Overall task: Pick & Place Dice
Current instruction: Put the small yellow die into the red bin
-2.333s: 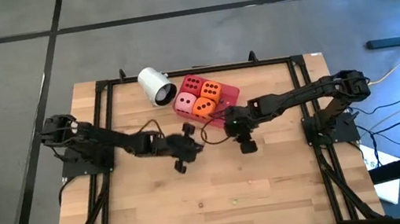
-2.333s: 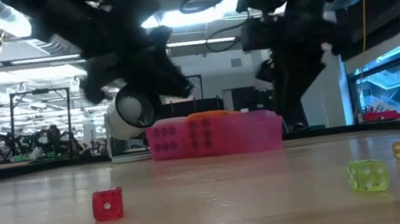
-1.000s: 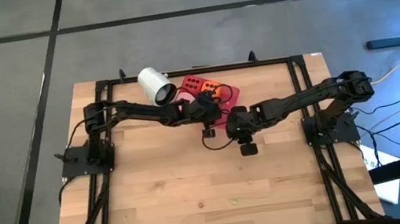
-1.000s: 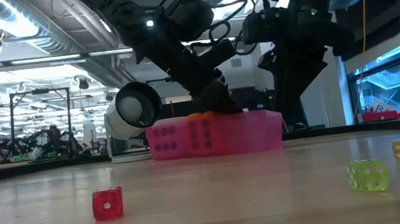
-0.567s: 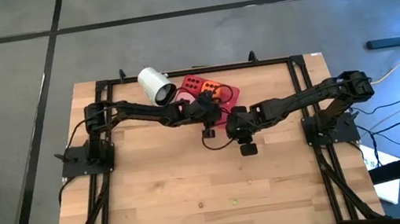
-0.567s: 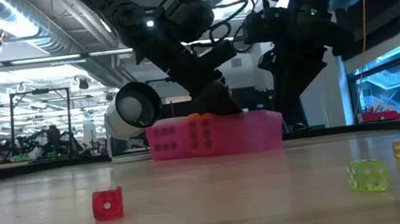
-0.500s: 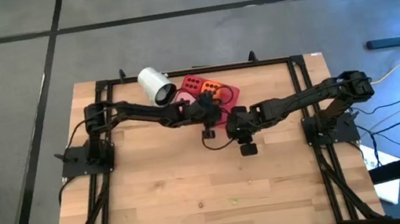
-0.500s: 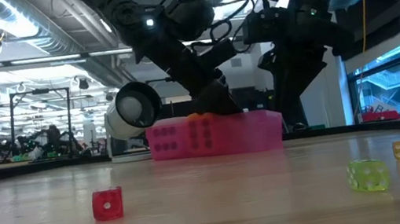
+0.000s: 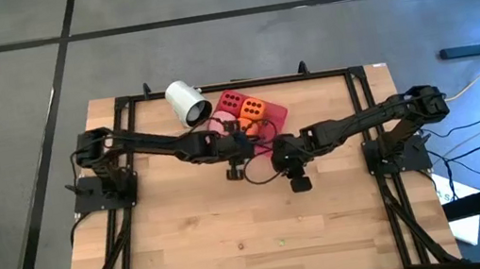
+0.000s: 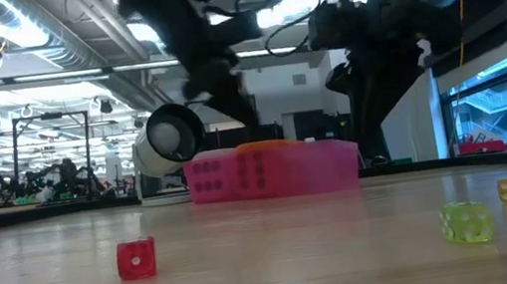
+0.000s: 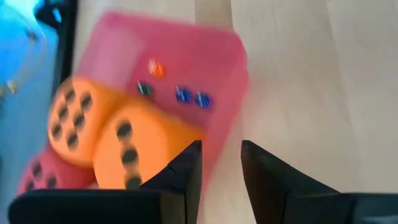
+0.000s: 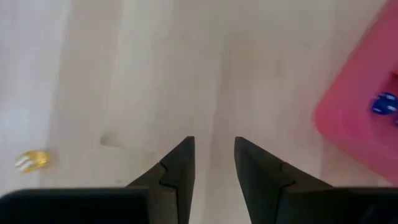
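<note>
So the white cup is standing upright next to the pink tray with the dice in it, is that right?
Not quite. The white cup is tilted on a raised base, not upright; the high view shows its length above the table, and the low view looks into its open mouth. The rest holds: it sits next to the pink tray, which has the dice in it.
</note>
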`<move>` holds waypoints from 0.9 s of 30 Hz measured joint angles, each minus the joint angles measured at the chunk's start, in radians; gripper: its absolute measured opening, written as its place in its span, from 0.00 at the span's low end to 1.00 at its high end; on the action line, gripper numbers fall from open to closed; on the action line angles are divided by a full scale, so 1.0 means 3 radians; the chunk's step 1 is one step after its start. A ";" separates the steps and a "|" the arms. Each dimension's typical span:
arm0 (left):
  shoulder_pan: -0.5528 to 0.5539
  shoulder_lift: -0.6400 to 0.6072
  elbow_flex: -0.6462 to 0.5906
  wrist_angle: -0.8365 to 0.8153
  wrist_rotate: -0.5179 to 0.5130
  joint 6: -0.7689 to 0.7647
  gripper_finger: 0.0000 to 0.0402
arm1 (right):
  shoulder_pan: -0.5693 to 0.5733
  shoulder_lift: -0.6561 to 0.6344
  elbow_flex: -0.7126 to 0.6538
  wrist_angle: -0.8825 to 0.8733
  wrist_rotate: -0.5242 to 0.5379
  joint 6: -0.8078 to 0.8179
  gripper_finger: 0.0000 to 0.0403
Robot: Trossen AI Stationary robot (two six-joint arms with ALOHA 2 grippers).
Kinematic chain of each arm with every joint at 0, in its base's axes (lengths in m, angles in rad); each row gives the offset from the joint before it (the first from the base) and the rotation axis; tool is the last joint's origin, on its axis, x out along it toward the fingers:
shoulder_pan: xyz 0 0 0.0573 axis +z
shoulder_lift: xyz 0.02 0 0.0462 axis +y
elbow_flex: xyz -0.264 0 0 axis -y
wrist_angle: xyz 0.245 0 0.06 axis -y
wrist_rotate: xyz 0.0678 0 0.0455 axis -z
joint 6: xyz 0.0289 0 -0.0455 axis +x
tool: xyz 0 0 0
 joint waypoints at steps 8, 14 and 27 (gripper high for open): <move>-0.0188 -0.0548 -0.0584 -0.0111 -0.0017 -0.0337 0.23 | 0.0253 -0.0004 0.0123 -0.0106 -0.0039 0.0186 0.28; -0.0272 -0.1072 -0.1288 0.0520 0.0001 -0.0452 0.24 | 0.0605 -0.0010 0.0417 -0.0388 0.0083 0.0292 0.28; -0.0282 -0.1352 -0.1705 0.1045 0.0422 -0.0403 0.24 | 0.1030 -0.0010 0.0437 0.0082 0.0380 0.0853 0.28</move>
